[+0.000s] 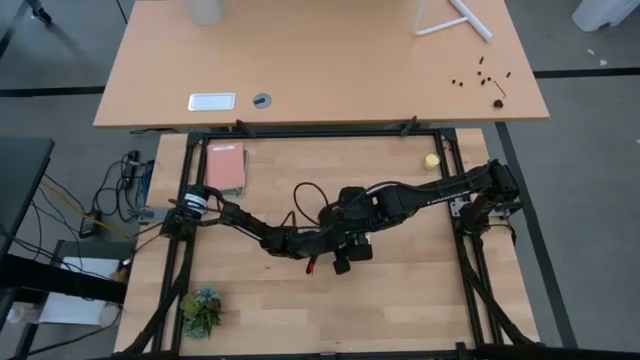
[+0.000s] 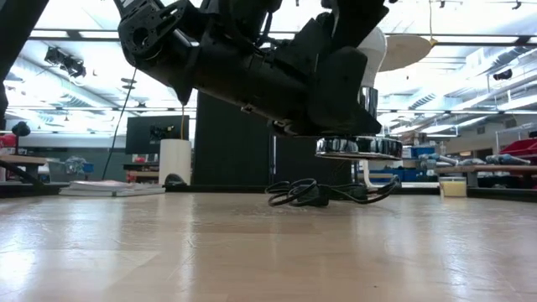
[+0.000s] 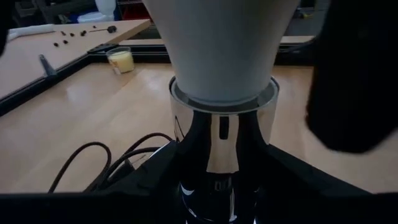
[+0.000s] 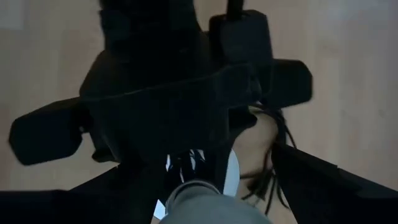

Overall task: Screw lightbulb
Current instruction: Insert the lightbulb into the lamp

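1. I have the lightbulb (image 3: 221,43) seated neck-down in the socket (image 3: 222,134), held clear above the bench (image 2: 252,252) near its middle.
2. My left tool (image 3: 217,186) is clenched on the socket body from the side.
3. My right tool (image 4: 186,205) sits over the bulb; it is open, not gripping.
4. I would keep the bulb's axis square to the socket and turn gently, so the thread doesn't cross.
5. Bulb: matte white, flaring. Socket: polished chrome, round, slippery-looking. The black cord (image 2: 319,193) trails loosely onto the pale wood.
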`<act>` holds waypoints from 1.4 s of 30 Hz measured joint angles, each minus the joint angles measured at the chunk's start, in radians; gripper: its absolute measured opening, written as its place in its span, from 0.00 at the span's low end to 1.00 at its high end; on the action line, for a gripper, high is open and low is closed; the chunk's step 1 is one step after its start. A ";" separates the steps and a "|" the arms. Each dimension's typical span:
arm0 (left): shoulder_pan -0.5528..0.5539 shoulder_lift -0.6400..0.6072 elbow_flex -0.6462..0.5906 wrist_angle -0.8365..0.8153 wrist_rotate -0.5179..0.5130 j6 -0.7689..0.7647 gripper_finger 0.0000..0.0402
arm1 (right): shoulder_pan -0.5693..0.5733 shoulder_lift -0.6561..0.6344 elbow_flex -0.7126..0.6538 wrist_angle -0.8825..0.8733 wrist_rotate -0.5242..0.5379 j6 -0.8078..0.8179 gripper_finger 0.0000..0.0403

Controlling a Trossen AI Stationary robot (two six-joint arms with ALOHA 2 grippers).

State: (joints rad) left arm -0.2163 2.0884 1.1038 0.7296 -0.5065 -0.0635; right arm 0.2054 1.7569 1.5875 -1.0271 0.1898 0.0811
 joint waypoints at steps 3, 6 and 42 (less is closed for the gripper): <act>0.002 0.001 0.000 -0.005 0.002 0.001 0.49 | 0.013 0.000 0.000 -0.004 0.000 -0.018 0.75; 0.003 0.002 0.000 -0.008 0.000 0.003 0.49 | 0.020 -0.005 0.000 -0.004 0.000 -0.029 0.75; -0.001 0.002 0.000 -0.028 0.014 -0.001 0.49 | 0.039 -0.101 0.196 -0.460 0.034 0.063 0.75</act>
State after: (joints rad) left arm -0.2173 2.0903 1.1034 0.7013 -0.4923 -0.0643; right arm 0.2447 1.6554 1.7832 -1.4873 0.2237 0.1442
